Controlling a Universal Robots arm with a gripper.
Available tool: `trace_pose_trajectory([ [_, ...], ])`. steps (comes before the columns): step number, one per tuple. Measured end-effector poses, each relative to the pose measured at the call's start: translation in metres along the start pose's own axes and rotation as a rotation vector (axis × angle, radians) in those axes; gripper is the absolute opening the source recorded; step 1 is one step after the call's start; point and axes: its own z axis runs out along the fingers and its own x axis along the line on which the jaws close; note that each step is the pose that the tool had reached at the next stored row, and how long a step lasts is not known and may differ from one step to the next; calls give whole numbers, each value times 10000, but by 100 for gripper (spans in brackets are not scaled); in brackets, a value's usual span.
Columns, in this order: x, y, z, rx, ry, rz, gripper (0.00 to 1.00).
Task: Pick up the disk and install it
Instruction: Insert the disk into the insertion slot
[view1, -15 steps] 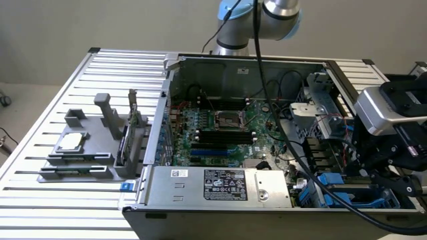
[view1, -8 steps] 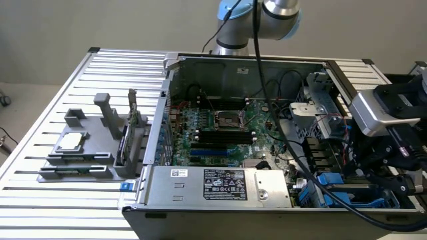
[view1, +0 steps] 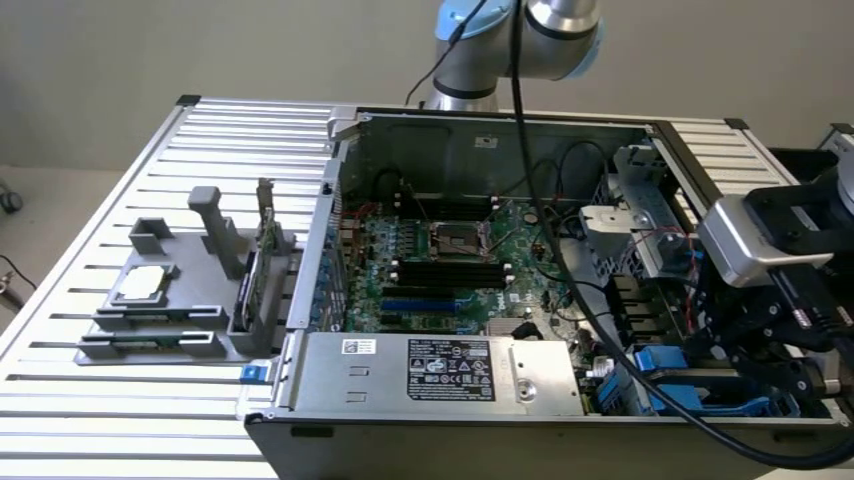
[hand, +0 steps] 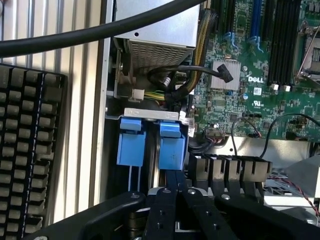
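Black two-finger gripper (hand: 172, 176) on the arm: fingers (hand: 166, 189) shut flat against each other, with nothing seen clamped between them. Flat silver-grey metal disk in blue plastic carrier rails (hand: 173, 145): directly ahead of the fingertips, at or all but touching them. It stands edge-on in the drive bay of the open grey steel computer case (view1: 441, 150), so mostly its blue end face shows. Judged seated or nearly so, since shut fingers form a narrow blunt tip better suited to pressing a carrier into its slot than to carrying it. Second blue plastic carrier (hand: 131, 142): just beside the first, off to one side of the fingers, standing the same way as the bay requires. Grey perforated metal power supply box (hand: 160, 42): farther ahead of the fingers, past the bay. Green motherboard (hand: 250, 55): ahead and to the other side, lying flat in the case. Thick black cable (hand: 100, 32): crosses well beyond the fingertips, hanging slack.
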Motion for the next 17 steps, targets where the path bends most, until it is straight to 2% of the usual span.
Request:
trace_pose_trajectory([
  [11, 10, -31, 94, 0, 8, 1, 11],
  [15, 9, -32, 84, -10, -13, 1, 11],
  [16, 7, -32, 65, -20, -25, 2, 11],
  [17, 3, -31, 27, -32, -12, 4, 11],
])
